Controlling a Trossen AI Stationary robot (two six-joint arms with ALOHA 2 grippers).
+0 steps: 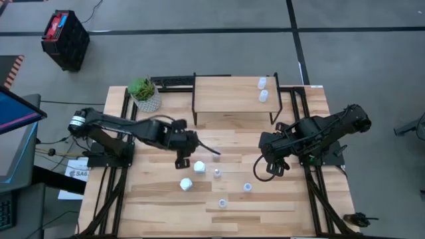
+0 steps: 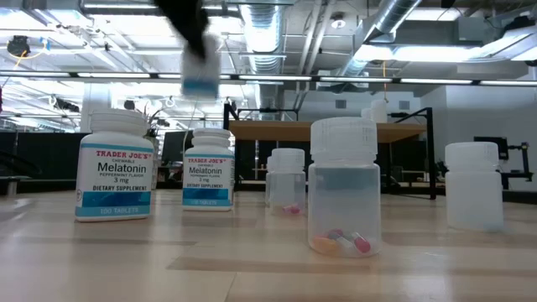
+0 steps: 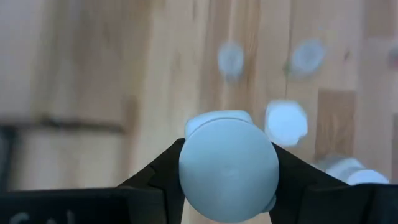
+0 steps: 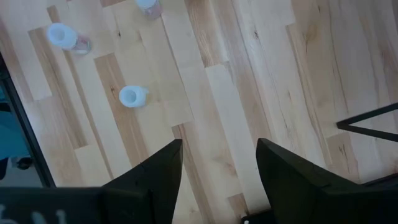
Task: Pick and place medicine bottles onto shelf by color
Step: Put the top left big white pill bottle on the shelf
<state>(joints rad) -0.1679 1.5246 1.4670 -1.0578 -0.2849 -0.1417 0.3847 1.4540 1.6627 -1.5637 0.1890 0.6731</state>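
My left gripper (image 1: 180,158) is shut on a white medicine bottle (image 3: 229,168), which shows blurred and high above the table in the low view (image 2: 200,71). Two more white labelled bottles (image 1: 198,166) (image 1: 186,184) stand upright on the wooden table. Four translucent bottles (image 1: 217,172) (image 1: 247,188) (image 1: 222,202) stand to their right. The shelf (image 1: 226,99) stands at the table's far edge, with two pale bottles (image 1: 261,83) (image 1: 263,96) on its right end. My right gripper (image 4: 219,149) hangs open above bare table, right of the bottles. My left gripper pinches the white bottle between its two fingers, one on each side of its round cap (image 3: 186,167). The fingers (image 3: 158,174) come from above, slanting down. The bottle is lifted clear of the table and hangs below the gripper (image 2: 189,25).
A white patterned plant pot (image 1: 146,96) with a green plant stands left of the shelf. The shelf's thin black legs (image 1: 194,106) reach down to the table. Bare planks lie along the table's near edge (image 1: 219,222). A black crate (image 1: 65,40) sits on the floor beyond.
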